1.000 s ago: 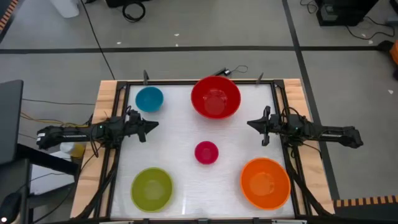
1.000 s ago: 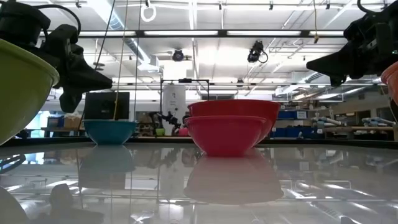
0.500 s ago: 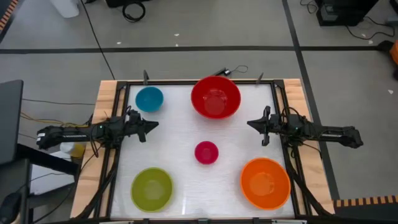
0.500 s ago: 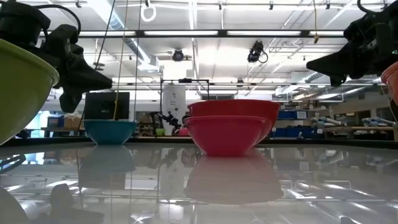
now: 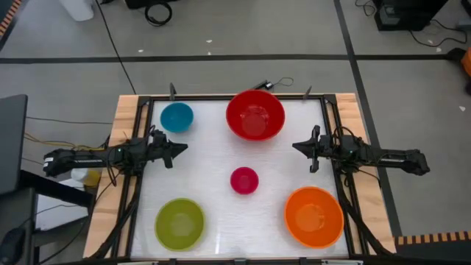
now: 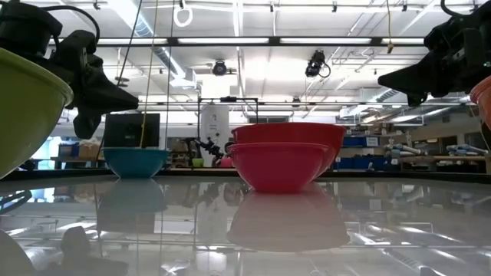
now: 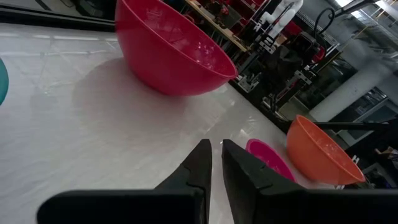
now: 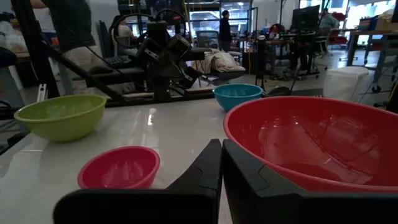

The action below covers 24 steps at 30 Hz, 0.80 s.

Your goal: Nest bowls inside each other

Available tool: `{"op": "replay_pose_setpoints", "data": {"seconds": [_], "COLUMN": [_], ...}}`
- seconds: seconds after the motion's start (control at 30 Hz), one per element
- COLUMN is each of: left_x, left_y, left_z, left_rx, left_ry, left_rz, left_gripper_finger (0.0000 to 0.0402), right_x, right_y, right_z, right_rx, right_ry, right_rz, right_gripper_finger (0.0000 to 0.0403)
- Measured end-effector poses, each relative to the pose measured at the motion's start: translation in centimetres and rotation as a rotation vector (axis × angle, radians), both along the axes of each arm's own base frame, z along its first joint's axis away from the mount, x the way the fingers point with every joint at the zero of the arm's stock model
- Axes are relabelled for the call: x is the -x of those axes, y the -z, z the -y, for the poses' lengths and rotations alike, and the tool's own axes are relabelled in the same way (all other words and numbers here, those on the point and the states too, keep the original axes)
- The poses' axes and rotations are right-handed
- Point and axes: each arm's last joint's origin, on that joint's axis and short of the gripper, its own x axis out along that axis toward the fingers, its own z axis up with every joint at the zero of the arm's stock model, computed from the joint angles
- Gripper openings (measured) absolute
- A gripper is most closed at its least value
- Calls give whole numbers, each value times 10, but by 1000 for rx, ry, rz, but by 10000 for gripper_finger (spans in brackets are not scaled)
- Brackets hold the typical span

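Five bowls stand on their bases on the white table, all apart: a big red bowl [image 5: 255, 115] at the far middle, a small blue bowl [image 5: 176, 117] at the far left, a small pink bowl [image 5: 243, 180] in the middle, a green bowl [image 5: 179, 223] at the near left and an orange bowl [image 5: 314, 216] at the near right. My left gripper [image 5: 181, 149] hovers slightly open at the left edge, pointing level toward the middle. My right gripper [image 5: 297, 147] hovers shut at the right edge, pointing level toward the middle. Neither touches a bowl.
A black frame [image 5: 221, 98] runs around the white table top. The middle strip between the two grippers holds only the pink bowl. Beyond the far edge the room shows shelves, equipment and people.
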Motion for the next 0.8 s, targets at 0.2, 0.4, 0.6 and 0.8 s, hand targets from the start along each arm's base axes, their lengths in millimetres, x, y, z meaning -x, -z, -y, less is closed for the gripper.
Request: {"op": "replay_pose_setpoints", "data": {"seconds": [0.2, 0.4, 0.6, 0.8], "left_x": [0, -1, 1, 1], "left_y": [0, -5, -12, -17], "left_z": [0, -1, -7, -7], "left_rx": [0, -22, -270, -292], "left_ry": [0, -39, -211, -217], "left_rz": [3, 46, 15, 57], "left_gripper_finger": [43, 43, 43, 43], "right_x": [0, 0, 7, 26], "right_y": [0, -4, -34, -64], "right_z": [0, 0, 5, 6], "right_rx": [0, 71, 190, 193], "right_ry": [0, 17, 232, 393], "right_rz": [0, 32, 311, 655], "right_gripper_finger": [23, 23, 23, 23]}}
